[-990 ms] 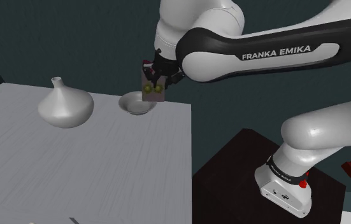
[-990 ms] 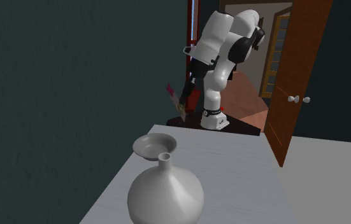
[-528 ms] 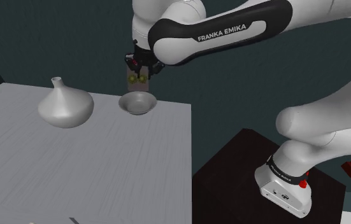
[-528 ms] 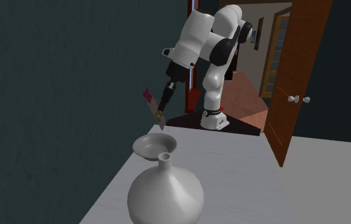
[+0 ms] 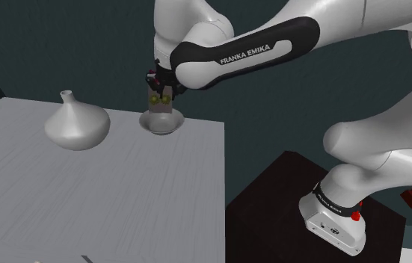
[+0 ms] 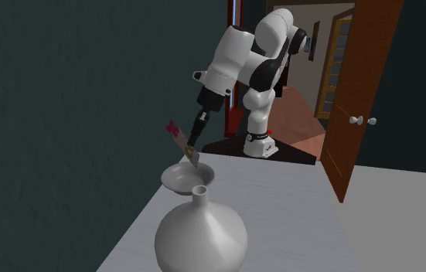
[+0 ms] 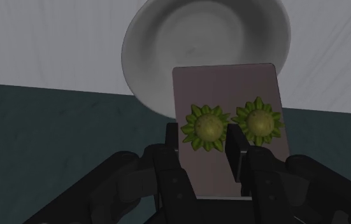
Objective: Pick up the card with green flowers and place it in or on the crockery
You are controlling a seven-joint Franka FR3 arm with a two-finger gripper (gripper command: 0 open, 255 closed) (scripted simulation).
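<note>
Tabletop (image 5: 122, 194) grey, bowl (image 5: 161, 122) and vase (image 5: 77, 125), end effector (image 7: 204, 141) clasping card (image 7: 225, 86), teal wall (image 6: 72, 93), door (image 6: 366, 85)

Card (image 7: 228, 95), dull mauve with two green flowers, clamped in black gripper (image 7: 202, 143); fingers (image 7: 171, 149) overlap its near part, one either side of a flower; far edge of card overlaps rim of grey bowl (image 7: 193, 44); bowl sits on pale grey table (image 7: 53, 44); dark teal area next to table edge

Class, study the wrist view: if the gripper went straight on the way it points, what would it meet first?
Most likely the grey bowl. The gripper aims down at it, and the card it clasps would touch the bowl first; the exact gap is unclear.
</note>
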